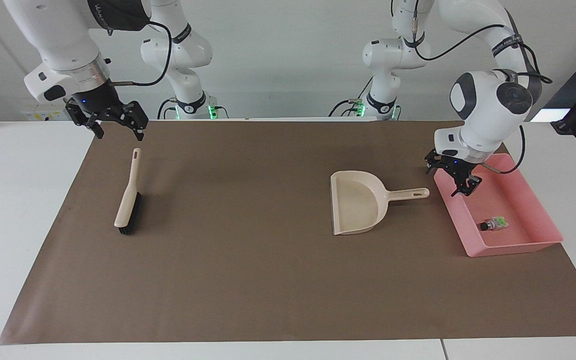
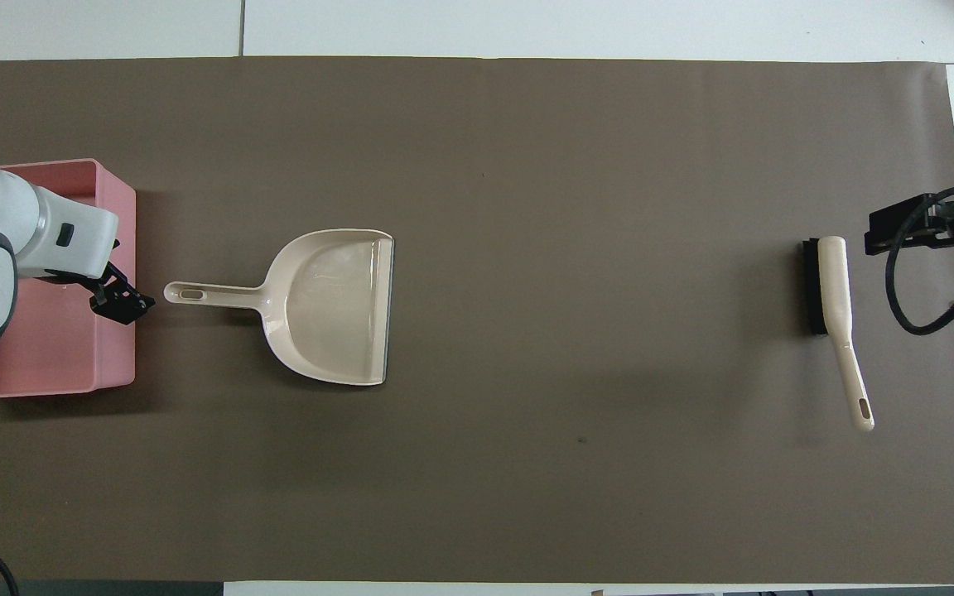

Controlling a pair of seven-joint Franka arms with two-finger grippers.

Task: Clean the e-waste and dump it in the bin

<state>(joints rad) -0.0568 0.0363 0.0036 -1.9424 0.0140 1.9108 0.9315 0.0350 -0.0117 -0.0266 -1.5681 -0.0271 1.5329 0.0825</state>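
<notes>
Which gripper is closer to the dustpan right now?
Left. The left gripper, jaws open, hangs over the pink bin's rim just past the dustpan handle's tip. The right gripper, also open, is over the brush handle at the right arm's end.

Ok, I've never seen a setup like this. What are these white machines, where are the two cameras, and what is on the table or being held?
They are two robot arms, each ending in a two-finger gripper. One camera looks across the table at the robots; the other looks down from above their own end, so the two views are mirrored.

On the brown mat lie a brush toward the right arm's end and a beige dustpan, empty, toward the left arm's end. Beside the dustpan's handle sits a pink bin with one small green-and-black item inside.

Nothing is held. The left gripper hangs open over the bin's edge next to the dustpan handle. The right gripper waits open, in the air above the brush handle.
</notes>
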